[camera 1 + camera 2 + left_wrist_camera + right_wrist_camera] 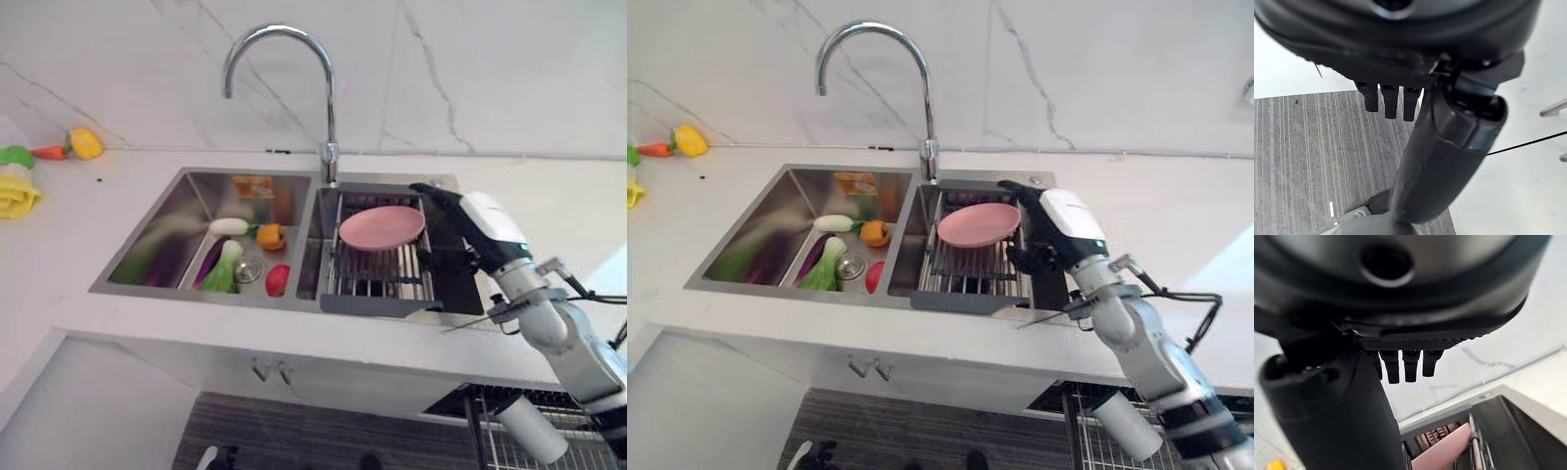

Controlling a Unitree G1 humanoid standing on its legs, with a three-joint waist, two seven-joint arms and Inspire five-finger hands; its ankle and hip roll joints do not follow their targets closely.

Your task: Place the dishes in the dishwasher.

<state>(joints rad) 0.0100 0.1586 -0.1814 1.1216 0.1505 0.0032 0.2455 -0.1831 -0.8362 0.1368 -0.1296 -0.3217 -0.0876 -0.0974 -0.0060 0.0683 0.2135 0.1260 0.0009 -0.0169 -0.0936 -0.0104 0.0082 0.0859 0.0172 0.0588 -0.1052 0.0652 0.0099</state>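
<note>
A pink plate point(380, 227) lies on the wire drying rack point(377, 282) in the right basin of the steel sink point(147, 257). My right hand point(462, 221) is at the plate's right rim, open. Its fingers reach over the rack's far right corner and its thumb hangs lower, near the rack's side. In the right wrist view the right hand point(1400, 293) shows straight fingers, with the plate's edge point(1442, 455) just past the thumb. My left hand point(1400, 44) hangs open over the grey striped floor point(1303, 147), holding nothing.
Toy vegetables point(230, 262) lie in the left basin under a tall curved faucet point(328, 98). A yellow pepper point(85, 143) and a yellow cloth point(18, 193) sit on the counter's far left. A wire dishwasher rack point(509, 446) shows below the counter at lower right.
</note>
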